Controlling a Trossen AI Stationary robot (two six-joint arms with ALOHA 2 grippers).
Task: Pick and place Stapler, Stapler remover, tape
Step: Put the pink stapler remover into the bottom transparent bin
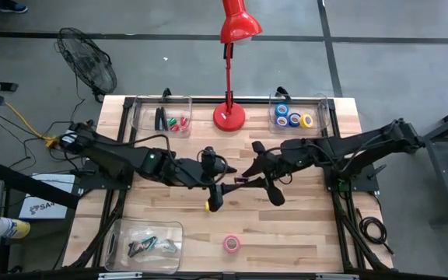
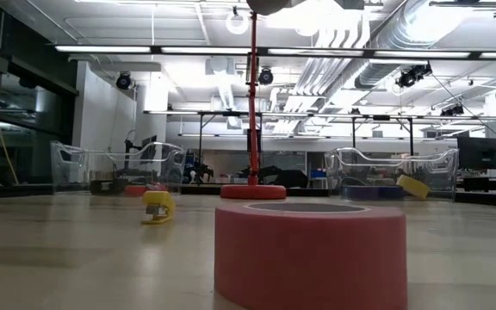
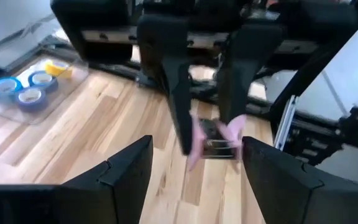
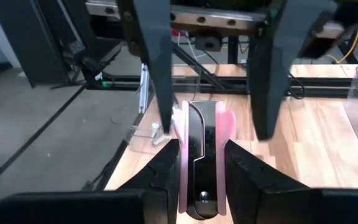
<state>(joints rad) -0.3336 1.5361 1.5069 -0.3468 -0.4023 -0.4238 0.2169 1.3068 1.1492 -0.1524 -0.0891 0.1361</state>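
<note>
At the middle of the worktop (image 1: 302,218) our right gripper (image 4: 202,163) is clamped on a small pink-and-black stapler remover (image 4: 201,152), while our left gripper (image 3: 194,163) faces it with fingers apart, just beside. It looks light and rigid, with smooth plastic sides that could slip; we judge the flat pink flanks the safest hold.

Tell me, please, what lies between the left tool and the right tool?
A small pink-and-black item, likely the stapler remover: the right tool grips it, and the open left tool faces it. Both wrist views show this.
</note>
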